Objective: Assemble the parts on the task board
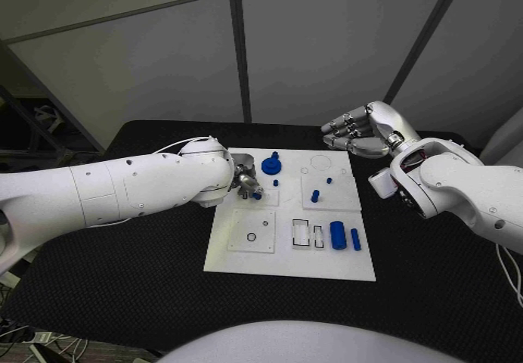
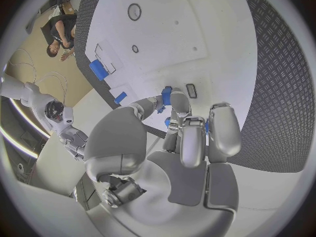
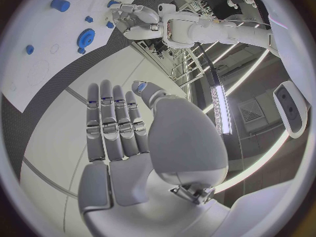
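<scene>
Fingers, left hand [image 1: 246, 184]: closed round a small blue peg [image 2: 166, 96], tips low over the board [image 1: 246, 261] near its left edge, beside the gear [image 1: 271, 164].
Fingers, right hand [image 1: 363, 130]: straight, close together, holding nothing; raised past the board's far right corner.

Parts, on the board: gear at the far middle; small pegs [image 1: 315, 195] in the centre; cylinder [image 1: 338, 235] and a slimmer piece [image 1: 355, 239] at the near right, beside two rectangular slots [image 1: 300, 232]; two black-outlined round holes in the near left plate.

Step in hand, my judgement: seating the peg in its hole. Keep it upright, lower straight, release only once it stands alone. The hole itself is hidden under my fingers.

Room: gear stands just beside my left fingers, so withdraw leftward over the open worktop [image 1: 131, 265]. Board's left edge is near; the right side has free space.
</scene>
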{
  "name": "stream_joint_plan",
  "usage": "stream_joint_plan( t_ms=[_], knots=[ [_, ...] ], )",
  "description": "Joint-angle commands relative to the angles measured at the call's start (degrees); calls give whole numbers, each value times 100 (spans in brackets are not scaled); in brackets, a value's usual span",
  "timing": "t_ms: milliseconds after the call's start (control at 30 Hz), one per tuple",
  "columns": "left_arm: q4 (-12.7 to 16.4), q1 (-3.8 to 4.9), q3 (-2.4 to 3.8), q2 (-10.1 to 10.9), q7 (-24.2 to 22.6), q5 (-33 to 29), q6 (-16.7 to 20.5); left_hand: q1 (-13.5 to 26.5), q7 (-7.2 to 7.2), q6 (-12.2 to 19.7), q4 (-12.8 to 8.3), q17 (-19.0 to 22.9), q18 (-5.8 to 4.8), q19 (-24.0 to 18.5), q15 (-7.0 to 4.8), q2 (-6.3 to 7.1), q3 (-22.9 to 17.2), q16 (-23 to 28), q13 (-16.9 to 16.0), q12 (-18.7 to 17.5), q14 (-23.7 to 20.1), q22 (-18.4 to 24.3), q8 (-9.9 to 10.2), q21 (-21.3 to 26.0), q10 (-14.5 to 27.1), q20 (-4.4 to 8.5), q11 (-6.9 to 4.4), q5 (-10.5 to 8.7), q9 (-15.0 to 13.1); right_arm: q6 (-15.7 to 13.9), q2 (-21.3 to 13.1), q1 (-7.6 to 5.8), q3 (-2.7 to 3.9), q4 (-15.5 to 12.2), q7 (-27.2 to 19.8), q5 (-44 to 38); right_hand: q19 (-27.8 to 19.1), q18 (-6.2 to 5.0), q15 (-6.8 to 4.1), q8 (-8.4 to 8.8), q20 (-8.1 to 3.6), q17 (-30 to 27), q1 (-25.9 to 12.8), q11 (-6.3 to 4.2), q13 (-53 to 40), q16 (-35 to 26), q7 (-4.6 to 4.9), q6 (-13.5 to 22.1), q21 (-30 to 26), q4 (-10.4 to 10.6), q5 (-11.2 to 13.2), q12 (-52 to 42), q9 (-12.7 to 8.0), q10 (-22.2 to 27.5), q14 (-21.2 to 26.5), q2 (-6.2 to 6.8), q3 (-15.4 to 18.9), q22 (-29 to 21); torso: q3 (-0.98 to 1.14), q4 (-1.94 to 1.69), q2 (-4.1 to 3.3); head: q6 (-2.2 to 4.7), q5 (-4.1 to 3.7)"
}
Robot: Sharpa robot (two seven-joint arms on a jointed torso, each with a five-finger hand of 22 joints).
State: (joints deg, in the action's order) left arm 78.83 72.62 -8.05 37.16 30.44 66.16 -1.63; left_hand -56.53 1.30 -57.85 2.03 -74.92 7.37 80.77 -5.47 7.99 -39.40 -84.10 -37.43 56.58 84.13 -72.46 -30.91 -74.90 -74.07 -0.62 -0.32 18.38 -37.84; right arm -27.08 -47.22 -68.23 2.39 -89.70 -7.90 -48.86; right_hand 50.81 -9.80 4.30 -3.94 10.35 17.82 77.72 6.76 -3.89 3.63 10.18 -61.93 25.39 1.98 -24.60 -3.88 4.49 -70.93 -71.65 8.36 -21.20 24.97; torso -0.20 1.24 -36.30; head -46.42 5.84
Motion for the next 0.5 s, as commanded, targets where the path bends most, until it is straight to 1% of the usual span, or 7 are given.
stream_joint_plan(
  t_ms=[33,367,500],
  knots=[
    [-11,-43,-33,-27,27,-88,-247,60,-11,-32,-601,-345,-297,34,-44,-14,-619,-5,-15,29,317,-11,-21,-39,-279,-4,-258,17,4,23,1,-9,4,-11,-54,8,2,-48,1,14,24,-5,-43,-2,8,-5,32,9,-20,2,-19,14,-8,41,41,-27,24,-5,0,-1,0,4,-4],
    [-63,-42,-33,-53,21,-121,-201,241,-56,-104,-473,-355,-318,83,-71,-6,-398,-6,-157,118,321,-94,-23,-104,-324,24,-291,4,-7,21,-5,-9,4,-18,-53,8,2,-48,1,14,24,-5,-43,-2,8,-5,32,9,-20,2,-19,14,-8,41,41,-27,24,-5,-1,-3,0,8,-11],
    [-85,-41,-33,-62,19,-123,-205,355,-71,-146,-376,-359,-328,107,-81,-18,-266,-7,-240,169,323,-132,-15,-134,-351,34,-303,-2,-1,20,-6,-9,4,-19,-53,8,2,-48,1,14,24,-5,-43,-2,8,-5,32,9,-20,2,-19,14,-8,41,41,-27,24,-5,-1,-7,0,11,-14]
  ],
)
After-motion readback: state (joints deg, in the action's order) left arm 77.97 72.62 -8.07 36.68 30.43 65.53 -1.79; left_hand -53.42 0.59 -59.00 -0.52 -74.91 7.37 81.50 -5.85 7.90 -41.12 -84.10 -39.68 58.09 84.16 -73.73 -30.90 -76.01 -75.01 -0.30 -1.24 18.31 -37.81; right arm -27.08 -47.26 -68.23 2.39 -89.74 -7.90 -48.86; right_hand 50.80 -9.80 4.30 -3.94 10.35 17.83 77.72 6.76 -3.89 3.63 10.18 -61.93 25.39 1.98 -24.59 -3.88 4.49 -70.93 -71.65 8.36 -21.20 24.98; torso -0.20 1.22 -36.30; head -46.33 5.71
